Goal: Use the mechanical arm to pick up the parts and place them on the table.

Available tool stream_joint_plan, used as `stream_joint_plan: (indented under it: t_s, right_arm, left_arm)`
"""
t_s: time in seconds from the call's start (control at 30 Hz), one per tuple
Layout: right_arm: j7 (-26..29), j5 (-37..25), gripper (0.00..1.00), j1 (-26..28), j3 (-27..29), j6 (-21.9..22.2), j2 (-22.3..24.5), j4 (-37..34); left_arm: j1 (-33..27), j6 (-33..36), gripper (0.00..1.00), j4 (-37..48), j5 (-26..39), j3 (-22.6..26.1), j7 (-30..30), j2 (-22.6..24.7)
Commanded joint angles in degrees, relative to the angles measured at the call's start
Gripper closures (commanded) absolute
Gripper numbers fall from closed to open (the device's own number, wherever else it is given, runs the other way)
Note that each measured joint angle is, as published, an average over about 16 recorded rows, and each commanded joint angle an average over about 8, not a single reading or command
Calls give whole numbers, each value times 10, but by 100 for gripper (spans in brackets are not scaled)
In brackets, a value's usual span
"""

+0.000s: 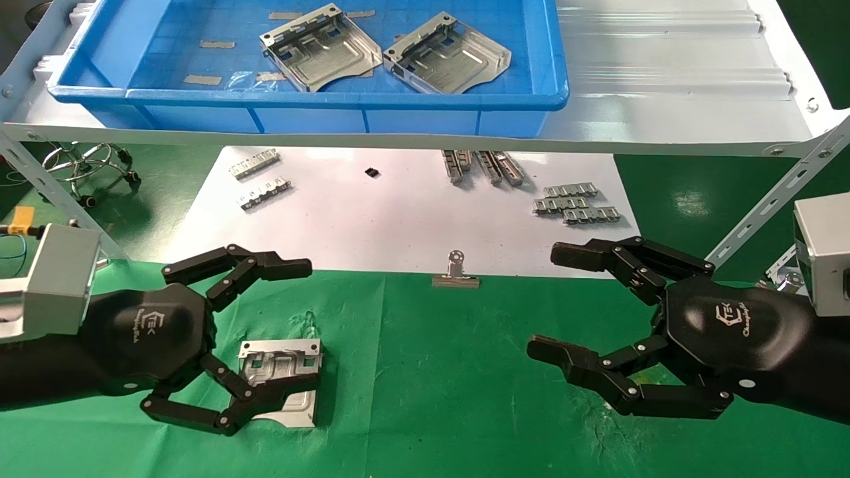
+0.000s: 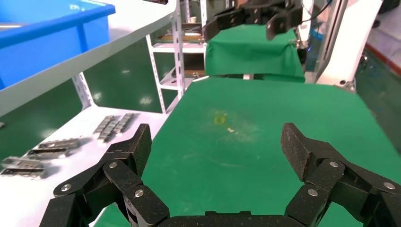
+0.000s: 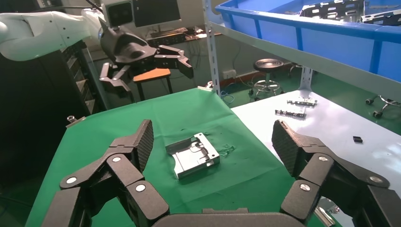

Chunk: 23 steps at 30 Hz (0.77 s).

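My left hand [image 1: 226, 338] hovers high over the green table [image 1: 425, 372], near its left side. Fingers [image 1: 265, 267] spread wide, nothing between them. In the right wrist view it hangs clear above the cloth, empty.

One part [image 1: 282, 378] lies flat on the green cloth under and beside my left hand; in the head view my lower fingers cross in front of its left edge. Cannot tell from that view whether they touch it; the right wrist view shows the plate [image 3: 193, 154] lying alone on the cloth with the hand [image 3: 137, 64] well above it.

My right hand [image 1: 597, 318] sits over the right side of the table, fingers [image 1: 584, 255] splayed open, holding nothing. Well apart from the part.

Two more parts in the blue bin [image 1: 332, 109] on the white shelf [image 1: 664, 99]: one [image 1: 319, 46] left, one [image 1: 445, 56] right, side by side, nearly touching.

On the white sheet [image 1: 372, 219]: small toothed strips at left [image 1: 262, 176], more at right [image 1: 574, 202]. A binder clip [image 1: 455, 272] holds the sheet's near edge
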Motion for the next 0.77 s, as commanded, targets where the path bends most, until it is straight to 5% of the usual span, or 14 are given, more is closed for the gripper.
stream_joint_plan:
  t_s: [0.03,0.77]
  right_arm:
    - [0,0,0,0,0,0,0,0]
    - [0,0,0,0,0,0,0,0]
  left_arm:
    - [10,-2,0,-18,-1,-12,-15,-4]
    - [101,-23,0,-185,-16,-118,-153,-40]
